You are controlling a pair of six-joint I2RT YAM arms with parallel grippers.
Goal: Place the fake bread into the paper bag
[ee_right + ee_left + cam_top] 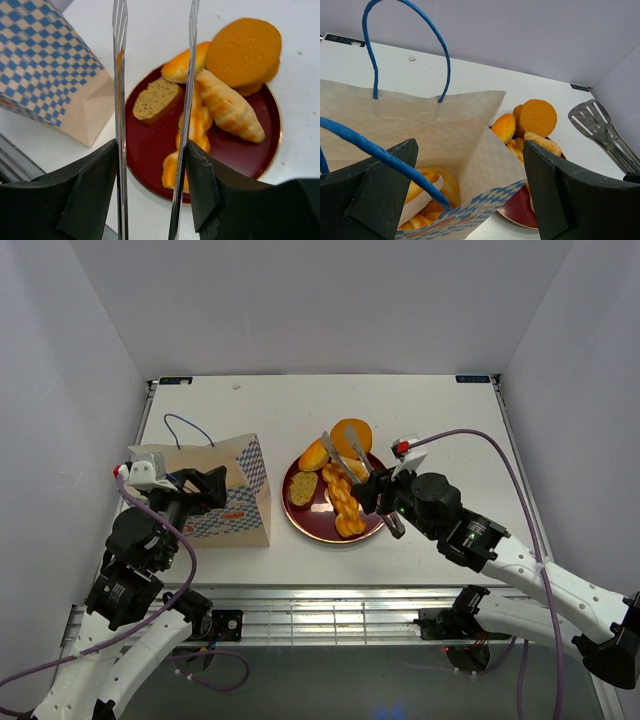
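Note:
The paper bag [235, 502] stands open at the left, with orange bread [420, 187] inside it. My left gripper [205, 488] is open, and its jaws straddle the bag's [445, 125] near corner and a blue cord handle [375, 145]. The dark red plate [300, 523] holds a braided stick [345, 505], a slice [303, 488], an oval loaf [314, 455] and a round bun [352, 435]. My right gripper [378, 492] holds metal tongs [340, 455]. The tongs [119, 75] are spread open above the plate [145, 130], over the braided stick [197, 125] and the oval loaf.
White walls enclose the table on three sides. The bag's second blue handle [188, 430] stands up from its back rim. The plate sits right beside the bag's right side. A metal rail [330, 605] runs along the near edge.

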